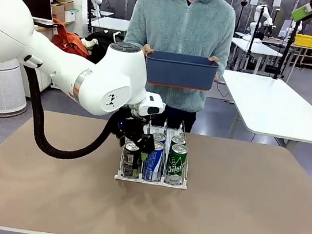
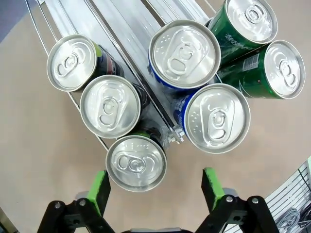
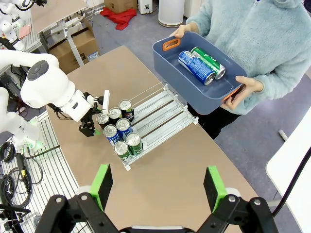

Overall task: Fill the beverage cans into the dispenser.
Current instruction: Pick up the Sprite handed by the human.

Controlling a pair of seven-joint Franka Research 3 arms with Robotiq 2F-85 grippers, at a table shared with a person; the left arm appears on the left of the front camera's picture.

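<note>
The clear dispenser (image 1: 150, 181) stands mid-table with several beverage cans at its front end: black (image 1: 131, 160), blue (image 1: 154, 161) and green (image 1: 176, 164) in their lanes. My left gripper (image 1: 140, 144) hangs open low at the front black can (image 2: 136, 162), which sits by its left finger (image 2: 99, 191); nothing is gripped. The left wrist view also shows blue cans (image 2: 183, 52) and green cans (image 2: 282, 68) on the dispenser rails (image 2: 121, 19). My right gripper (image 3: 158, 189) is open and empty, high above the table, looking down on the dispenser (image 3: 165, 114) and the left gripper (image 3: 90, 127).
A person at the far side holds a dark blue bin (image 1: 180, 69) at chest height. In the right wrist view the bin (image 3: 204, 99) holds a blue can (image 3: 194, 68) and a green can (image 3: 208, 62) lying down. Bare tabletop (image 1: 249, 200) surrounds the rack.
</note>
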